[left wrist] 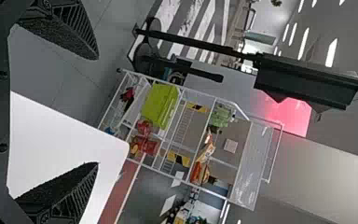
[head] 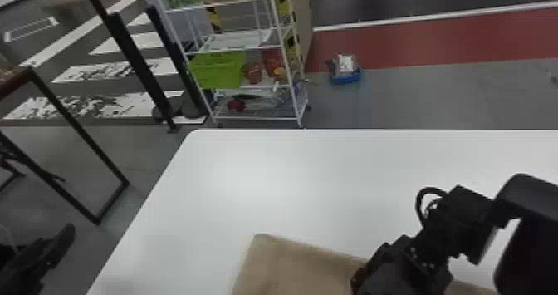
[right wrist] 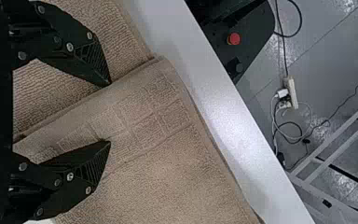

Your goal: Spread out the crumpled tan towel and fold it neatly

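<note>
A tan towel (head: 294, 269) lies in layers near a white table's (head: 265, 182) edge. The right gripper (head: 394, 275) is above it, fingers apart; the left gripper (head: 52, 254), also spread, is beside the table.

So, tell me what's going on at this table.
A robot is dealing with the tan towel on a white table. One layer of it lies over another near the table's edge, so it looks partly folded. The robot's right tool is open over that overlap, gripping nothing; its left tool is open too, away from the towel.
</note>
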